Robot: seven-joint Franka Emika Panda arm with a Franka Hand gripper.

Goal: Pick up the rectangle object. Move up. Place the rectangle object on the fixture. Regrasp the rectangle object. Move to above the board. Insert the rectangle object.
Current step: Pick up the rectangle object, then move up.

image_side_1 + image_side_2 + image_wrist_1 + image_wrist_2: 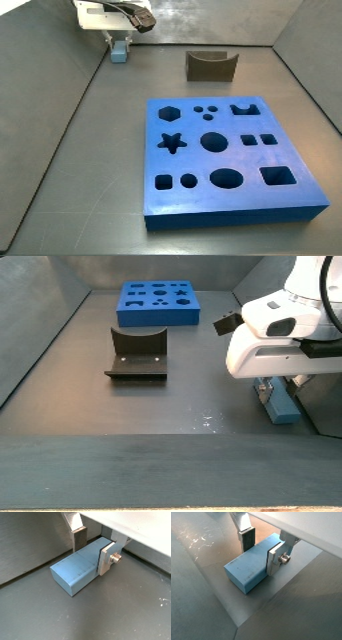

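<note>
**Q:** How many of each item appear?

**A:** One rectangle object (pixel 79 571), one fixture (pixel 210 65), one board (pixel 227 205) and one gripper (pixel 91 553). The board carries thirteen dark cut-outs in the side view from above it: a hexagon, three small circles and a crown shape in the far row; a star, a larger circle and two small squares in the middle row; and a rounded square, a small circle, a large circle and a large square in the near row.

**Q:** How does the rectangle object look, and where is it?

**A:** It is a pale blue bar, plain and smooth, longer than wide, with square-cut ends. In both wrist views it lies flat on the grey floor (pixel 298 607), close to a wall (pixel 30 542) of the enclosure. In a side view it sits in the far corner (pixel 119 50) under the arm, well apart from the board and to one side of the fixture. In a side view only part of it shows (pixel 281 406) below the white wrist housing (pixel 274 341).

**Q:** What is the state of the gripper?

**A:** Its two fingers (pixel 276 558) bracket the far end of the bar, one flat plate against each long side, pinching it. The bar rests on the floor.

**Q:** And the fixture?

**A:** A brown block with a U-shaped notch, standing on the floor beyond the board's far edge, apart from both board and bar.
</note>
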